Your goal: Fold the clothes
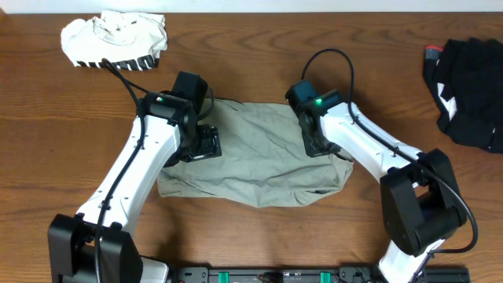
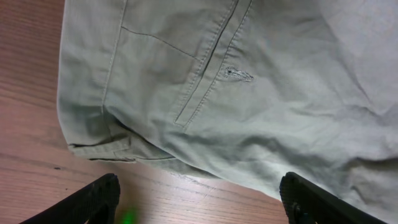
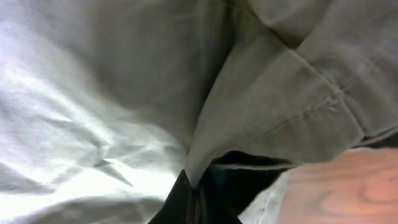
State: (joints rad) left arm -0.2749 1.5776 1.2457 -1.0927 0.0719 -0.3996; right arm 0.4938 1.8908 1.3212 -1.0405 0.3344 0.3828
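The left tool (image 1: pixel 203 146) hovers with jaws apart over the left edge of the khaki shorts (image 1: pixel 251 161), likely ready to grip. The shorts lie spread mid-worktop (image 1: pixel 259 71). The right tool (image 1: pixel 318 145) is pinched together on a fold, seemingly to lift it.

Shorts (image 1: pixel 259 161) centred on table (image 1: pixel 251 71)

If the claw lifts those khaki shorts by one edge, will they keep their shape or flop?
Probably flop: the khaki shorts lie rumpled and creased. Likely light, the cloth looks thin. The stitched pocket seam may hang slightly stiffer.
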